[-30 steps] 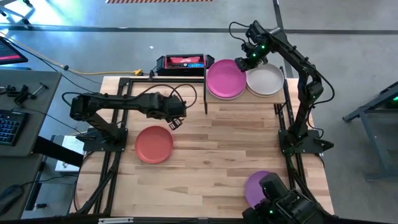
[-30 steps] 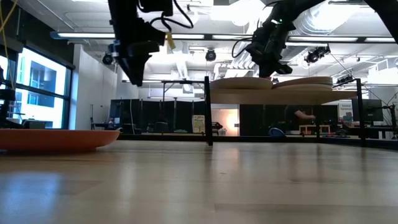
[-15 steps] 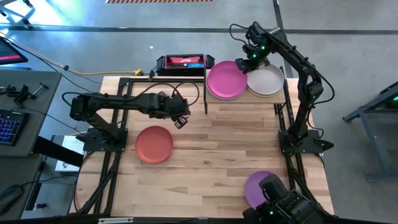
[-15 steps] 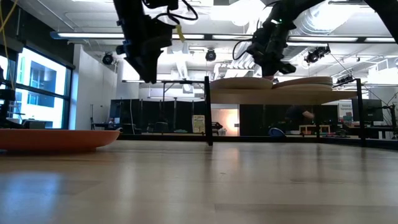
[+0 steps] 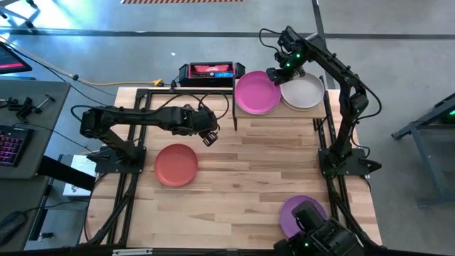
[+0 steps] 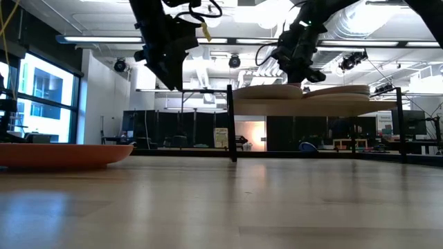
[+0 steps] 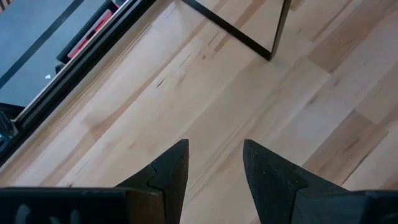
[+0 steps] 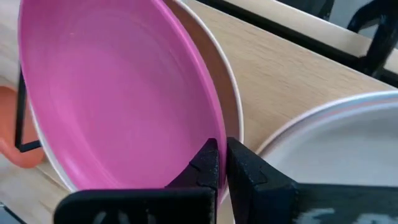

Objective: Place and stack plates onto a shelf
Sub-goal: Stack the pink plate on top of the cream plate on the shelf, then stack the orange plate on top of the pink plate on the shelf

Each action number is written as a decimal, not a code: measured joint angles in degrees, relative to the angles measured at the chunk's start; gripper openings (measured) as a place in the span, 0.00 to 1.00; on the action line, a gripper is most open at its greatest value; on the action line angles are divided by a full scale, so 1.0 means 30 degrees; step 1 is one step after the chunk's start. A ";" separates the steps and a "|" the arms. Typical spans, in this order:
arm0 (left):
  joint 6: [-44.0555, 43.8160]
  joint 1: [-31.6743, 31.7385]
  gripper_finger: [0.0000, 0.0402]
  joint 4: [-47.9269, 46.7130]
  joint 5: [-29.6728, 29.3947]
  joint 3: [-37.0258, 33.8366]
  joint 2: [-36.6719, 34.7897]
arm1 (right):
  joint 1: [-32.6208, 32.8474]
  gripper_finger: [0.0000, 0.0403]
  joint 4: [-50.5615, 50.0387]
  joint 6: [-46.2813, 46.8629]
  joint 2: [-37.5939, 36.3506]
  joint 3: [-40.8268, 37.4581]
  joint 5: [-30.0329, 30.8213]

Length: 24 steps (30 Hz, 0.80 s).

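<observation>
- Right gripper: positioned over the shelf at the far edge of the table. Its fingers are closed together at the rim of the magenta plate; the wrist view does not settle whether the rim is pinched between them.
- Magenta plate: rests on top of an off-white plate on the shelf's left half (only that plate's rim shows beneath it).
- A second off-white plate lies on the shelf's right half, just beside the magenta one.
- Left gripper: suspended above bare tabletop, near the shelf's front-left post. Its fingers stand apart with nothing between them.
- Orange-red plate: flat on the table, nearer the left arm's base, apart from the left gripper.
- Purple plate: flat on the table at the near right, partly covered by dark equipment at the table's edge.
- A red-and-black box sits beyond the table's far edge.
</observation>
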 joint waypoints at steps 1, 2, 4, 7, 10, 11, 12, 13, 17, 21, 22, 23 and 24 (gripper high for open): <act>0.0000 0.0000 0.36 0.0000 0.0000 0.0000 0.0000 | 0.0023 0.00 0.0078 -0.0007 -0.0004 0.0000 -0.0010; 0.0000 0.0000 0.36 0.0000 0.0000 0.0000 0.0000 | 0.0023 0.00 0.0085 0.0000 -0.0004 0.0000 -0.0053; 0.0000 0.0000 0.36 0.0000 0.0000 0.0000 0.0000 | 0.0023 0.02 0.0081 -0.0006 0.0003 0.0000 -0.0103; 0.0007 0.0000 0.36 -0.0003 -0.0007 0.0000 0.0000 | 0.0023 0.09 0.0081 -0.0004 -0.0004 0.0000 -0.0102; 0.0004 0.0000 0.36 -0.0015 -0.0007 0.0000 0.0000 | 0.0016 0.19 0.0079 -0.0114 -0.0004 0.0000 -0.0103; 0.0007 0.0000 0.36 -0.0015 -0.0007 0.0000 0.0000 | 0.0023 0.22 0.0080 -0.0183 -0.0004 0.0000 -0.0117; 0.0007 0.0000 0.36 -0.0022 -0.0007 0.0000 0.0000 | 0.0024 0.25 0.0074 -0.0309 -0.0004 0.0000 -0.0164; 0.0007 0.0000 0.36 -0.0022 -0.0007 0.0000 0.0000 | 0.0060 0.28 0.0074 -0.0415 -0.0004 0.0000 -0.0223; 0.0012 0.0000 0.36 -0.0029 0.0004 0.0000 0.0000 | 0.0174 0.36 -0.0003 -0.0635 -0.0004 0.0005 -0.0240; 0.1304 0.0000 0.36 -0.0036 0.0393 0.0000 0.0000 | 0.0176 0.39 -0.0432 -0.0904 -0.0004 0.0015 -0.0260; 0.2044 0.0000 0.36 -0.0036 0.0418 0.0000 0.0000 | 0.0176 0.39 -0.0476 -0.0875 -0.0004 0.0015 -0.0305; 0.2884 0.0000 0.36 -0.0036 0.0436 0.0000 0.0000 | 0.0169 0.39 -0.0516 -0.0882 -0.0004 0.0015 -0.0310; 0.3747 0.0000 0.36 -0.0036 0.0442 0.0000 0.0000 | 0.0168 0.38 -0.0604 -0.0882 -0.0009 0.0015 -0.0310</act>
